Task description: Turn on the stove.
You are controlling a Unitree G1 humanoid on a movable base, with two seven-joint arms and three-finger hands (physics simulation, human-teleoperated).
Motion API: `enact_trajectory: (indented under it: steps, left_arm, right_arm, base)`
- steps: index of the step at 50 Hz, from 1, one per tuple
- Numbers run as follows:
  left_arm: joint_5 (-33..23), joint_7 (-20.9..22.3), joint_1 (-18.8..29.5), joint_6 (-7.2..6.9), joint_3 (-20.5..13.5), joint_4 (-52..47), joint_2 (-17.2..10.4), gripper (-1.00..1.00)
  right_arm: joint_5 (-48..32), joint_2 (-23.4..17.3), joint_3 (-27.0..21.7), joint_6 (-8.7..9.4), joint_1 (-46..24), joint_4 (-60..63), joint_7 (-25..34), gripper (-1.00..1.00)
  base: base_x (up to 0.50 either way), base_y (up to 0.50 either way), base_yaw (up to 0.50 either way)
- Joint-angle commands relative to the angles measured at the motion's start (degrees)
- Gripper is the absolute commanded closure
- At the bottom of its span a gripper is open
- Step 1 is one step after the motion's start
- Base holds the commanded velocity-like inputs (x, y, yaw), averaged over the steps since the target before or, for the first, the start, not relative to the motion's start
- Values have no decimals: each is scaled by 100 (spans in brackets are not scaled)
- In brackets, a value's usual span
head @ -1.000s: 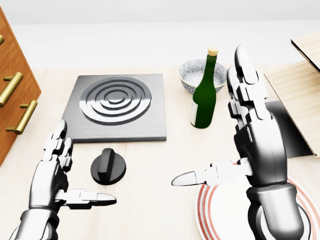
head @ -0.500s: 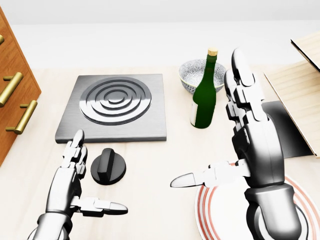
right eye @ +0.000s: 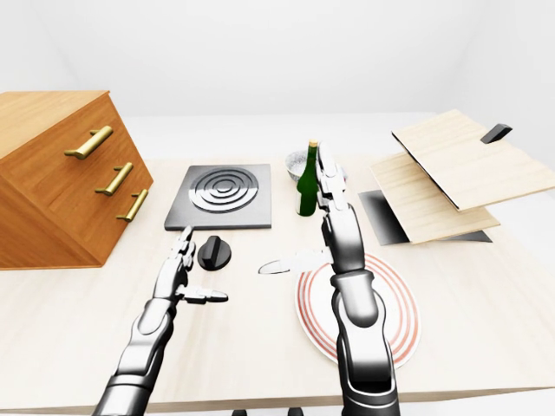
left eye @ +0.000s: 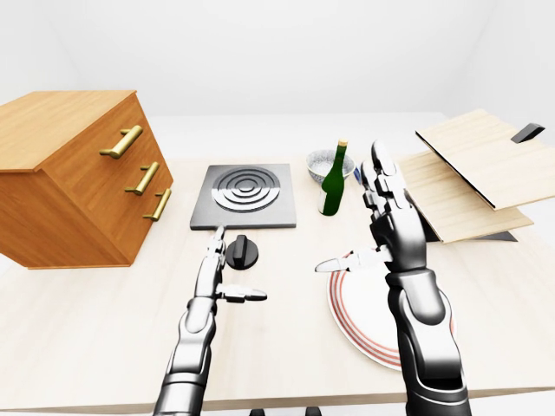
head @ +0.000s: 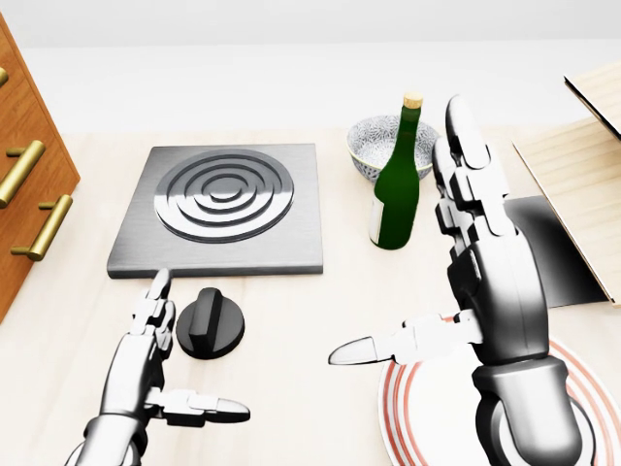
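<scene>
Black round stove knob (head: 210, 324), ridged

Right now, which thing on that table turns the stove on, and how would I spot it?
Find the square grey metal stove plate with raised rings on the pale wooden table. Just below its bottom edge in the head view sits a round black knob with a raised ridge, the only small black disc there, beside the left hand.

In the head view, the wooden drawer cabinet (head: 24, 184) was cut off at the left edge, the striped plate (head: 412, 408) ran off the bottom, and the green bottle (head: 396, 189) hid part of the patterned bowl (head: 374, 141).
</scene>
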State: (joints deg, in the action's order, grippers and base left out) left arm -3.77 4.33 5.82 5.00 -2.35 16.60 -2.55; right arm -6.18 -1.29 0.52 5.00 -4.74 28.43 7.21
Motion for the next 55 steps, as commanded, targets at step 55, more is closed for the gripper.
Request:
enact_trajectory:
  steps: [55]
  left_arm:
    - [-418,144,-241,0,634,371,356,-100]
  right_arm:
    - [8,6,12,0,-14,60,13,-100]
  base:
    - [0,0,0]
